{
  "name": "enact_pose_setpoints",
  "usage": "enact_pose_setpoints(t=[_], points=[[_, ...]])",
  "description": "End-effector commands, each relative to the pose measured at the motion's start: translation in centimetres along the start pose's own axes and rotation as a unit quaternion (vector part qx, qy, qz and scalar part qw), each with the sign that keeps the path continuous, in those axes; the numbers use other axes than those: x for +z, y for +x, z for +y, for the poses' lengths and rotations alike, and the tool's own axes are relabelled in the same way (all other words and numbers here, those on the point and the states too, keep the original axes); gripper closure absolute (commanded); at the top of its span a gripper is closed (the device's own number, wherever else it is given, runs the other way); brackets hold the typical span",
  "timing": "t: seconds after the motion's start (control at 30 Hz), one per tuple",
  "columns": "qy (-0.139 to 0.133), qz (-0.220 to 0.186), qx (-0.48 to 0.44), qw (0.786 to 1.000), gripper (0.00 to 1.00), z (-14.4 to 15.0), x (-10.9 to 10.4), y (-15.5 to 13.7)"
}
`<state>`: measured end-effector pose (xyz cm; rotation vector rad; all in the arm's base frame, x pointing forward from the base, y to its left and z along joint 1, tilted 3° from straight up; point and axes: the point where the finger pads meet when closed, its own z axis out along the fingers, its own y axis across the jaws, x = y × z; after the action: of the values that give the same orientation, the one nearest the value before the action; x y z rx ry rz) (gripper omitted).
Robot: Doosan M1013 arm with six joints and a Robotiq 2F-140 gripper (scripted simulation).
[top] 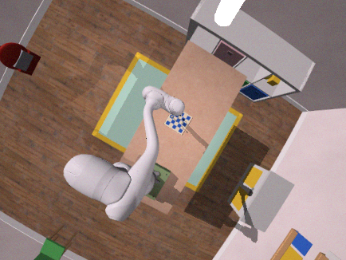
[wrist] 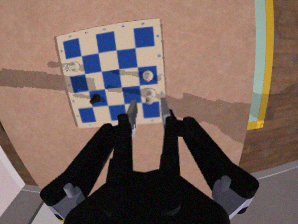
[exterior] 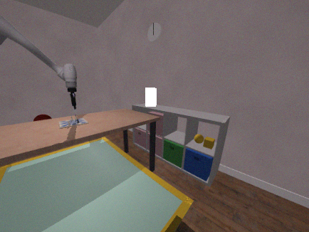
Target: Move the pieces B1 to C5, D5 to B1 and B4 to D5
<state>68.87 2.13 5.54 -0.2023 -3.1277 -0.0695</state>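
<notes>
The small blue and white chessboard point(wrist: 109, 72) lies on the wooden table; it also shows in the top view point(top: 178, 123) and the side view point(exterior: 72, 122). In the wrist view, two pale pieces point(wrist: 148, 75) point(wrist: 148, 94) stand near the board's right edge. A black piece point(wrist: 96, 98) stands lower left, and a faint pale piece point(wrist: 69, 66) at the left edge. My gripper point(wrist: 149, 106) hangs above the board's near edge, just short of the nearer pale piece. Its fingers are partly apart with nothing between them. In the side view the gripper point(exterior: 73, 103) is a little above the board.
The table's edge and a green mat with a yellow border point(wrist: 260, 50) lie to the right in the wrist view. A shelf unit with coloured bins point(exterior: 179, 142) stands beyond the table's far end. My arm point(top: 149, 131) reaches over the table from its base.
</notes>
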Motion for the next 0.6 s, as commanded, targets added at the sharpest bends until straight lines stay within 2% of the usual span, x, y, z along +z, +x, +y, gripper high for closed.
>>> enact_pose_setpoints(t=[0.0,0.17,0.4,0.43,0.57], points=[[0.000,0.000,0.000,1.000,0.75,0.0,-1.2,0.0],[0.000,0.000,0.000,1.000,0.75,0.0,-2.9,0.0],[0.000,0.000,0.000,1.000,0.75,0.0,-3.3,0.0],[0.000,0.000,0.000,1.000,0.00,0.0,-3.3,0.0],[0.000,0.000,0.000,1.000,0.00,0.0,-3.3,0.0]])
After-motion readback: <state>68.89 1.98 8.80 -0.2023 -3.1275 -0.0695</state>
